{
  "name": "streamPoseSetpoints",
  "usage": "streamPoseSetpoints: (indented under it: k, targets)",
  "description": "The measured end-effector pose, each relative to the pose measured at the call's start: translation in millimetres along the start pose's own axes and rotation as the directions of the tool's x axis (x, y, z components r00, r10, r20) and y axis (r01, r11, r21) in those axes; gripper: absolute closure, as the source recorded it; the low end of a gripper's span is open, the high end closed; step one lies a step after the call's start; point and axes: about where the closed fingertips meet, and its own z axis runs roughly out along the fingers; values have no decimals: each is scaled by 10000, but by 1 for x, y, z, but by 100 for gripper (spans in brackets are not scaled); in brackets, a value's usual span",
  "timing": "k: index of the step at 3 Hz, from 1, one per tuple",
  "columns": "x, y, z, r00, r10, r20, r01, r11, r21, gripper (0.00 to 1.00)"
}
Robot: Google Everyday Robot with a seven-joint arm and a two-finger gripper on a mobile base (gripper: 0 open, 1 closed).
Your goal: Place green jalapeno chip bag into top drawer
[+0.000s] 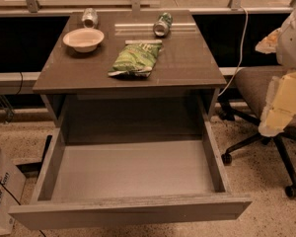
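Note:
The green jalapeno chip bag (135, 59) lies flat on the brown tabletop (187, 63), near the middle and close to the front edge. The top drawer (133, 169) is pulled fully out below the tabletop; its flat pale grey bottom is bare. My gripper (282, 105) hangs at the far right edge of the view, a pale yellow part under a white arm link, to the right of the table and well apart from the bag and the drawer. It holds nothing that I can see.
A pale bowl (83, 38) stands at the table's back left. A silver can (90, 17) and a green soda can (163, 24) lie on their sides at the back. An office chair (259, 90) stands right of the drawer. A white box (2, 191) sits at lower left.

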Motion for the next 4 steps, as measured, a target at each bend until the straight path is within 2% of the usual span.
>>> streamPoseSetpoints:
  k: [1, 2, 3, 4]
  targets:
    - [0, 0, 0, 10000, 1, 3, -1, 10000, 1, 0]
    - [-24, -12, 4, 9963, 124, 847, -140, 9997, 186, 0]
    - [-44, -21, 12, 9905, -13, 1375, -10, 9999, 172, 0]
    - [-45, -21, 12, 9904, -13, 1383, -11, 9999, 171, 0]
